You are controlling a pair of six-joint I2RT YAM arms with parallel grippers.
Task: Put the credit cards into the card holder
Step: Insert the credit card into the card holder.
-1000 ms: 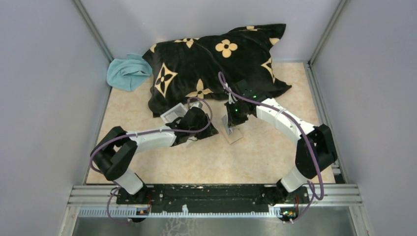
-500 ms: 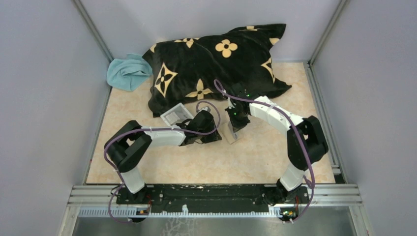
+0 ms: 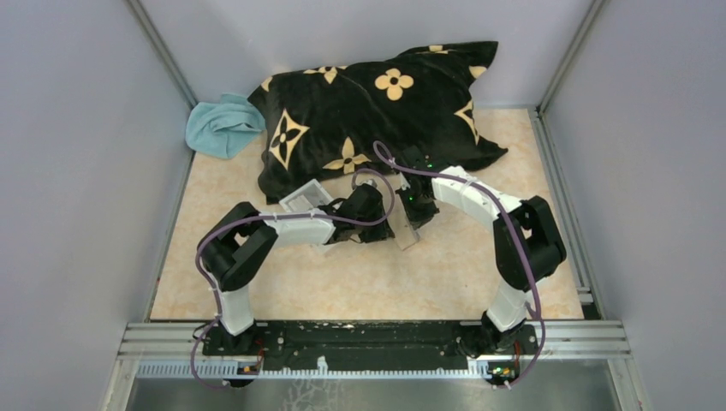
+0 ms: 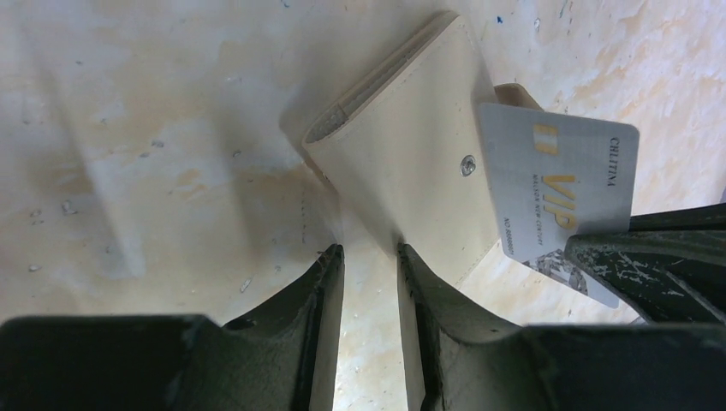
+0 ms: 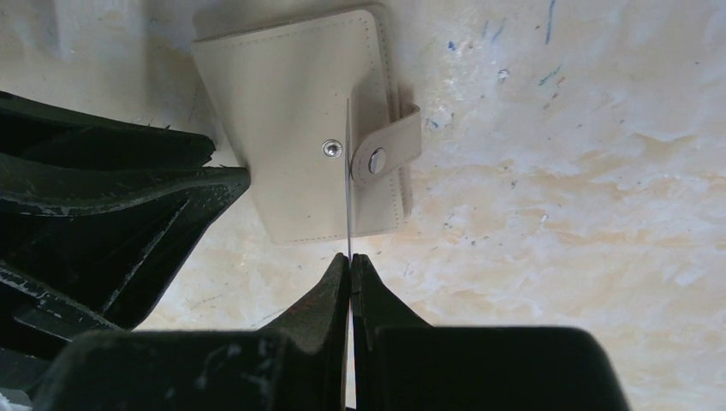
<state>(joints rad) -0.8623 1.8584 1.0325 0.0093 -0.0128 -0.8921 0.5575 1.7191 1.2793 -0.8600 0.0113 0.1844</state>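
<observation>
A closed tan card holder is laid flat on a pale marbled table, with its snap stud facing up. Well to the left of the card holder and further back, a crumpled light blue cloth is seen. Nearer to the card holder, also on its left, a clear shallow tray is set.

Just left of the card holder, the left gripper is placed low over the table. Its fingers are parted, and bare table is seen between them. One finger is at the card holder's edge, though contact cannot be confirmed.

Over the card holder, a silver credit card printed "VIP" is held edge-down, between the stud and the loose tab. The card is pinched by the right gripper, whose fingers are pressed together on it.

Behind the card holder, a black pillow with cream flower patterns is spread.
</observation>
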